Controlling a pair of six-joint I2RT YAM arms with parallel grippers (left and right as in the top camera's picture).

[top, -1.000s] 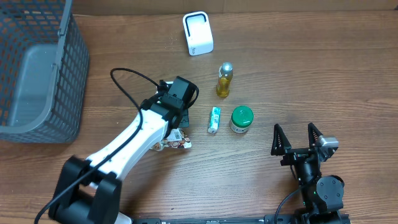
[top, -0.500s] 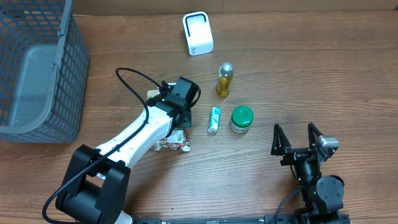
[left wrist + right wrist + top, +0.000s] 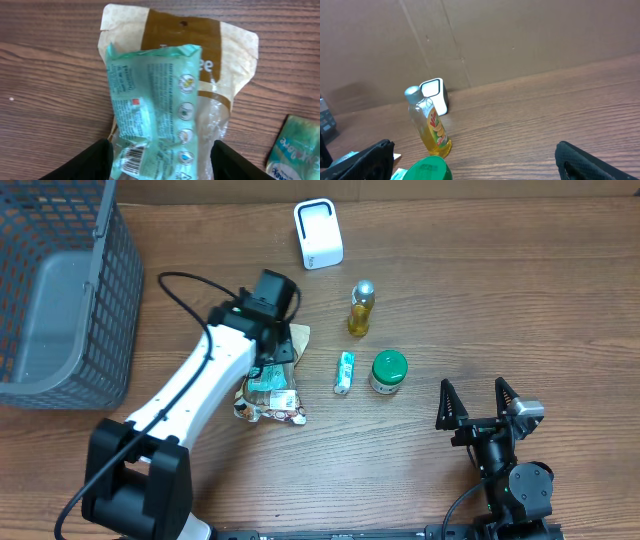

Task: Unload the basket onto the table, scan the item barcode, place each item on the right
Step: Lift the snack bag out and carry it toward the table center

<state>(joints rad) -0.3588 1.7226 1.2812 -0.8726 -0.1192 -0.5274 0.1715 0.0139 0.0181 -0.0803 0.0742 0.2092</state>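
The jaws of the left gripper are seen spread, straddling a mint-green plastic packet laid over a brown-and-cream paper pouch on the wooden table. Whether the fingers touch it cannot be told. Its barcode is too blurred to be read. The right gripper is held wide and empty.

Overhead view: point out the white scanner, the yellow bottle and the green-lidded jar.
white scanner (image 3: 321,248), overhead view, on its white lower body.
yellow bottle (image 3: 361,317), overhead view, on its yellow body below the silver cap.
green-lidded jar (image 3: 389,366), overhead view, on the middle of its green lid.
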